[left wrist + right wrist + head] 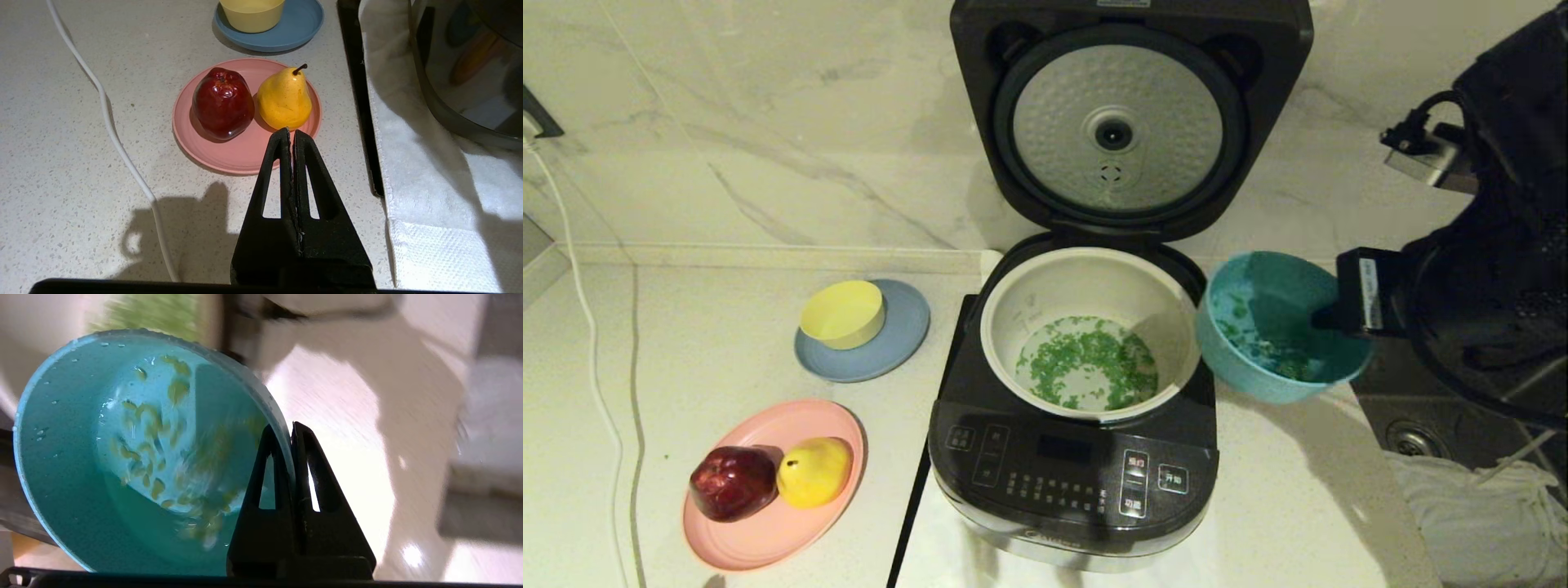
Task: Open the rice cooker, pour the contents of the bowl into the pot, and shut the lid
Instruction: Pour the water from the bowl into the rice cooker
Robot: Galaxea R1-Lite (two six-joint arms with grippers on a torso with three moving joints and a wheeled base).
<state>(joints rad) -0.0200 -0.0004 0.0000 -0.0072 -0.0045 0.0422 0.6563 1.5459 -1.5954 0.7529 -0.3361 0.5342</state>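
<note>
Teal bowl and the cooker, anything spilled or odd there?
No spill shows. The right gripper holds the bowl tilted beside the pot; some green bits cling inside it, the rest lie in the pot.

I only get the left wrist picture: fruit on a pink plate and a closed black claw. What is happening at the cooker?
Observer: The lid stands open, and most of the green bits already lie in the pot.
Operator: Where is the bowl they came from?
Observer: The teal bowl is held beside the cooker's right side.
Operator: What holds it?
Observer: The right gripper, pinching the bowl's rim.
Operator: Is it empty?
Observer: No, a few bits cling inside.
</note>
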